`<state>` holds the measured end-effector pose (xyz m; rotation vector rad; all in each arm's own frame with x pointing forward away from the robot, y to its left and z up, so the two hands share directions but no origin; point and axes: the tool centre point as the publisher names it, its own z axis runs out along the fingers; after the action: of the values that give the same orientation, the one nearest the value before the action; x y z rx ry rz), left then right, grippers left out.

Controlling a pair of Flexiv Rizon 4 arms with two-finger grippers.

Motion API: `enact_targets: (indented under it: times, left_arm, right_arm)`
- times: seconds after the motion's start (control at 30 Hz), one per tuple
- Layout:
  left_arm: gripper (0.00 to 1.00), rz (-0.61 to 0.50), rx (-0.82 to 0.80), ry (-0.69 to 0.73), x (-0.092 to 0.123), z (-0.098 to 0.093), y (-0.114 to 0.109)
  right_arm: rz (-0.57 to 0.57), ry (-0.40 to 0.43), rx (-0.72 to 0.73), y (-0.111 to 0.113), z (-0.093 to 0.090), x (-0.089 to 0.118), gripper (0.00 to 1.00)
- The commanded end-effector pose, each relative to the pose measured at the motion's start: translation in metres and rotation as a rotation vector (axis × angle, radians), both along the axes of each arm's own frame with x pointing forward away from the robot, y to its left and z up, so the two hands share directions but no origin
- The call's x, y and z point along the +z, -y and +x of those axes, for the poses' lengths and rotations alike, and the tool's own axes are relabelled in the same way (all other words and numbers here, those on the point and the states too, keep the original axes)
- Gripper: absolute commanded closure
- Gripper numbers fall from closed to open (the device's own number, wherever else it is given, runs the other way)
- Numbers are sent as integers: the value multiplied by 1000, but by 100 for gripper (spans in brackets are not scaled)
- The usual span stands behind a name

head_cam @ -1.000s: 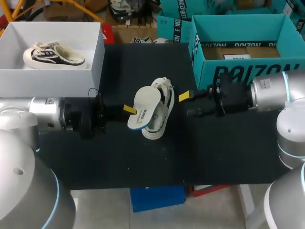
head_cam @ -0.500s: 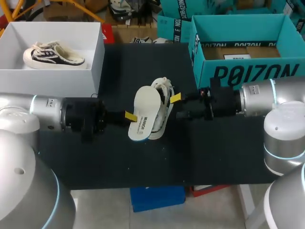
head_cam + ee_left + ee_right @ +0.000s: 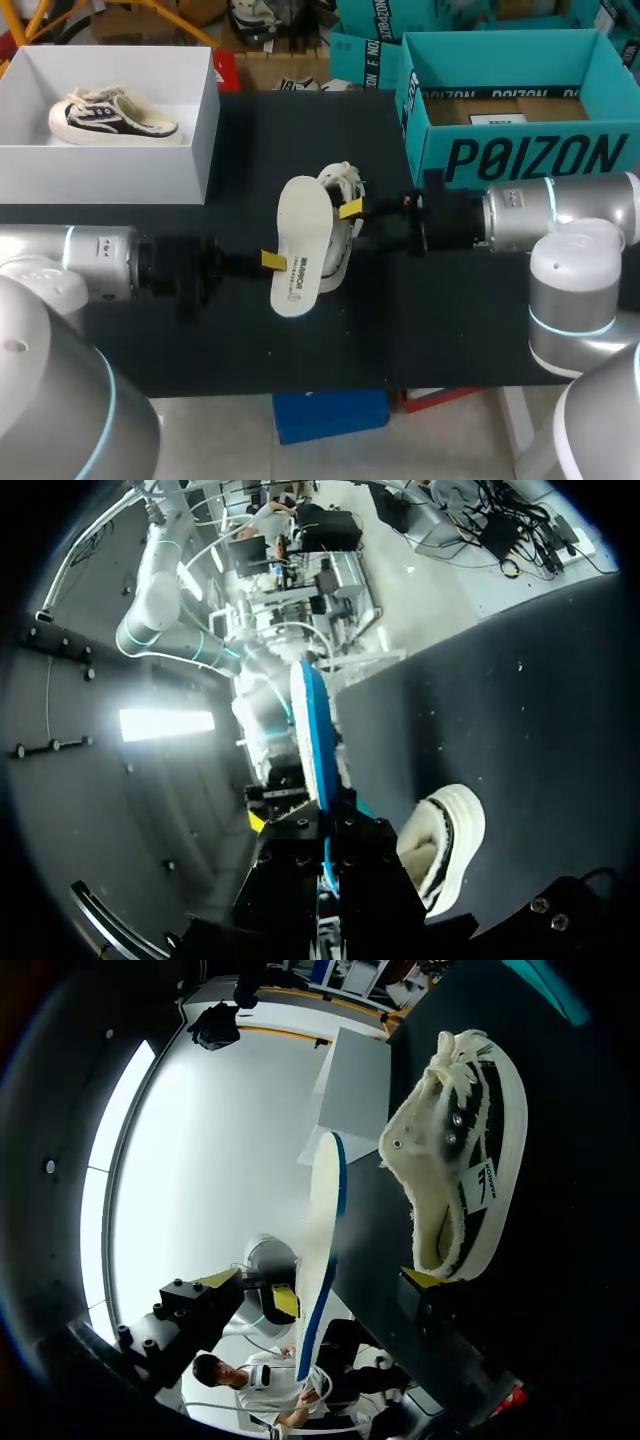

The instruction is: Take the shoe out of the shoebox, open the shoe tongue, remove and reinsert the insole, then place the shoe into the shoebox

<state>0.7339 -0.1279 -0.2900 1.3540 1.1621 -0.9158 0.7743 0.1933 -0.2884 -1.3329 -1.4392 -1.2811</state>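
A matte black table (image 3: 250, 340) carries a white shoebox (image 3: 205, 130) at the far left corner and a teal carton (image 3: 520, 155) at the far right, with dark mat between them. At centre the left gripper (image 3: 272, 260) pinches a flat, pale insole (image 3: 300, 240) beside the canvas shoe (image 3: 340, 262). The right gripper (image 3: 352, 210) is against the shoe.

Left wrist: the insole (image 3: 312, 730) stands edge-on, blue-backed, clamped in the gripper (image 3: 325, 865). The fuzzy-lined shoe (image 3: 450, 840) is just beside it.

Right wrist: the frayed shoe (image 3: 465, 1160) lies just ahead of the gripper (image 3: 430, 1285). The gripper does not hold it. The insole (image 3: 322, 1250) is alongside.
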Motion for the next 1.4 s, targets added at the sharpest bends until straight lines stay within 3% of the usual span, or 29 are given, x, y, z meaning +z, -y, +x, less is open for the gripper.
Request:
enact_targets:
  times: [0.03, 0.47, 0.63, 0.73, 0.83, 0.93, 1.1, 1.2, 1.27, 1.4]
  left_arm:
    - [100, 7, -1, 7, -6, -1, 4]
    - [100, 29, -61, 19, -8, -4, 11]
    - [100, 32, -72, 16, -9, -5, 12]
    - [100, 35, -77, 10, -10, -7, 12]
    - [100, 39, -78, 2, -12, -10, 9]
    - [100, 43, -74, -7, -14, -11, 5]
    - [100, 46, -71, -10, -16, -15, 2]
    - [100, 46, -69, -13, -16, -16, 0]
    - [100, 45, -69, -14, -16, -17, 0]
    - [100, 43, -77, -21, -17, -21, 2]
  right_arm:
    - [12, 0, 1, -14, 5, -6, 0]
    - [16, -29, 57, -36, -1, -22, 2]
    - [14, -37, 60, -35, -4, -26, 12]
    - [11, -39, 58, -32, -4, -26, 4]
    - [9, -40, 51, -28, -4, -26, 10]
    - [4, -39, 45, -24, -3, -25, 7]
    - [-2, -38, 39, -20, -1, -26, 20]
    - [-3, -38, 36, -19, 0, -28, 34]
    - [-3, -38, 32, -18, 1, -29, 51]
    - [0, -38, 28, -19, 2, -30, 52]
